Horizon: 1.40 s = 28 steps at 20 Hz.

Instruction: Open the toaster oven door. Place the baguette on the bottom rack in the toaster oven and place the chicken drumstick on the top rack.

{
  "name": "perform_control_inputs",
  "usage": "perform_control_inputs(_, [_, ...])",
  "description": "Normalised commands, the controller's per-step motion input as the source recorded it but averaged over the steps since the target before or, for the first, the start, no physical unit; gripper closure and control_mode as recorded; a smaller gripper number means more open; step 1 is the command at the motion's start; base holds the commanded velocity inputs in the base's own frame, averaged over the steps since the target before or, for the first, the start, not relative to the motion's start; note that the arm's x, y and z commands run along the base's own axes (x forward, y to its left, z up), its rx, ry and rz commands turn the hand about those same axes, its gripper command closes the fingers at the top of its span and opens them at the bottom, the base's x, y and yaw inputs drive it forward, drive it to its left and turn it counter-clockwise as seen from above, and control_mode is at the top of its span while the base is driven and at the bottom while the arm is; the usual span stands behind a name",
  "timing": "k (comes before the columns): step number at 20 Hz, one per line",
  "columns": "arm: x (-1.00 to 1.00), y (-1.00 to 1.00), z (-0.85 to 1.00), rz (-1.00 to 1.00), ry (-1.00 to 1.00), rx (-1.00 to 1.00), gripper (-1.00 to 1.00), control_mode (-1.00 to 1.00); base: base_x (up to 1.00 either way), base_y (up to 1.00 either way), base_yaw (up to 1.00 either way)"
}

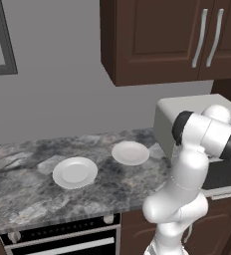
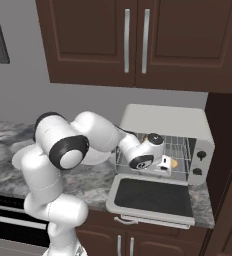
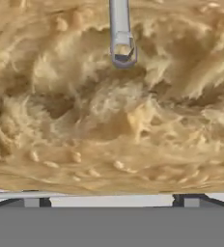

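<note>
Plainly, writing: none readable.
Arm: bent forward, hand inside the toaster oven [image 2: 188,125].
Gripper [image 2: 167,163]: fingers apart, at the rack.
Baguette [image 3: 109,125]: close before the hand camera.
Toaster oven door [image 2: 153,197]: folded down flat.
Tabletop [image 1: 33,164]: two white plates [image 1: 75,172].

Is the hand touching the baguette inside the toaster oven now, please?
Cannot tell. In the right base view the hand reaches into the toaster oven beside something tan. The hand view has the baguette crust very close, but neither shows contact or gap plainly.
</note>
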Motion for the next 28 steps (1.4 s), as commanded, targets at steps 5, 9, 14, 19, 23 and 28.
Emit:
perform_control_inputs(5, [-0.02,0.0,0.37,0.03,-0.15,0.02,-1.0,-1.0,0.0,0.0,0.0])
perform_control_inputs(9, [0.23,0.0,0.2,0.0,-0.03,0.06,-1.0,-1.0,0.0,0.0,0.0])
perform_control_inputs(14, [0.47,0.03,0.0,0.0,0.0,0.06,-1.0,-1.0,0.0,0.0,0.0])
perform_control_inputs(19, [0.53,0.0,0.02,0.0,-0.01,0.07,-1.0,-1.0,0.0,0.0,0.0])
perform_control_inputs(23, [0.67,0.0,0.12,0.0,0.0,0.05,-1.0,-1.0,0.0,0.0,0.0])
perform_control_inputs(28, [0.61,0.0,0.25,0.0,0.01,0.05,-1.0,-1.0,0.0,0.0,0.0])
